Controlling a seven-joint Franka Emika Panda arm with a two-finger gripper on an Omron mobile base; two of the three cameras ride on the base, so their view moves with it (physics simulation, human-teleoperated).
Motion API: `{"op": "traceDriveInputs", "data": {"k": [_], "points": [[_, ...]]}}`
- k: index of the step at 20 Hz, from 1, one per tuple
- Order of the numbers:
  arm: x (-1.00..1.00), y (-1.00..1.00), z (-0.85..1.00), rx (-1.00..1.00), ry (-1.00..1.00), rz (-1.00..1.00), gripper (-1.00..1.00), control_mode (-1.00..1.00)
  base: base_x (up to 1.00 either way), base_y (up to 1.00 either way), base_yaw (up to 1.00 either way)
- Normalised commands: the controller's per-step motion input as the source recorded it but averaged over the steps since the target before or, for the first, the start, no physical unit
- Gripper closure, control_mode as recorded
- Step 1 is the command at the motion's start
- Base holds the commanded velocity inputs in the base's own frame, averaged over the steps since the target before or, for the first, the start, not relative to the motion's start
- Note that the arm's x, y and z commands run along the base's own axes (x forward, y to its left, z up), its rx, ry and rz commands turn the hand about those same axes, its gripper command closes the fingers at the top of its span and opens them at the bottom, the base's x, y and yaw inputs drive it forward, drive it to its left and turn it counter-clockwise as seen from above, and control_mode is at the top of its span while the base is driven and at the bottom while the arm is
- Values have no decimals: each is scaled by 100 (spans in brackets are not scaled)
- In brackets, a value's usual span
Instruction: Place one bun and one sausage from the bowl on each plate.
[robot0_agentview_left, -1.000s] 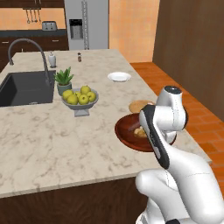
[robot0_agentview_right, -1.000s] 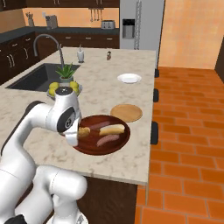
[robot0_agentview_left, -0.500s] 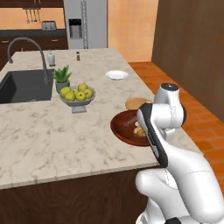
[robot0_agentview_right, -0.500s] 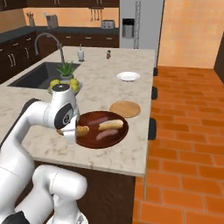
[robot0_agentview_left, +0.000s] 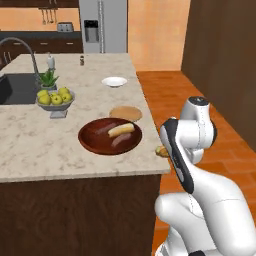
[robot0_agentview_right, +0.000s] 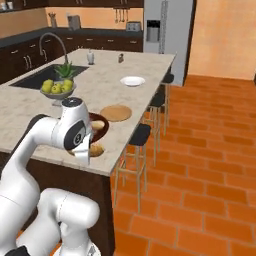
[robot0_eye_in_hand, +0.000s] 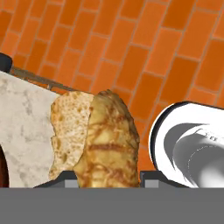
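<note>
My gripper (robot0_eye_in_hand: 108, 177) is shut on a golden-brown bun (robot0_eye_in_hand: 105, 144), split so its pale crumb shows. The held bun (robot0_agentview_left: 161, 150) hangs at the counter's right edge, just beyond the dark wooden bowl (robot0_agentview_left: 90, 142); from the other side the bun (robot0_agentview_right: 96, 149) shows beside my arm. In the bowl lie another bun (robot0_agentview_left: 121, 130) and two sausages (robot0_agentview_left: 120, 140). Behind the bowl sits the tan wooden plate (robot0_agentview_left: 126, 113), and farther back the white plate (robot0_agentview_left: 114, 81). In the right base view the tan plate (robot0_agentview_right: 116, 113) and the white plate (robot0_agentview_right: 132, 81) lie beyond my arm.
A grey footed bowl of apples (robot0_agentview_left: 55, 100) stands left of the wooden bowl, with a potted plant (robot0_agentview_left: 47, 78) and the sink (robot0_agentview_left: 10, 90) behind it. Bar stools (robot0_agentview_right: 140, 135) line the counter's right side over the brick floor (robot0_agentview_right: 200, 175).
The whole picture has shifted, so the base has driven. The gripper, still shut on the bun, has gone from over the bowl to the counter's right edge.
</note>
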Motion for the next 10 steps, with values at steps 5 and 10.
{"op": "traceDriveInputs", "data": {"k": [5, 10], "points": [[0, 0, 0, 0, 0, 0, 100, 100, 0, -98, 68], [0, 0, 0, 0, 0, 0, 100, 100, 0, -78, 81]]}}
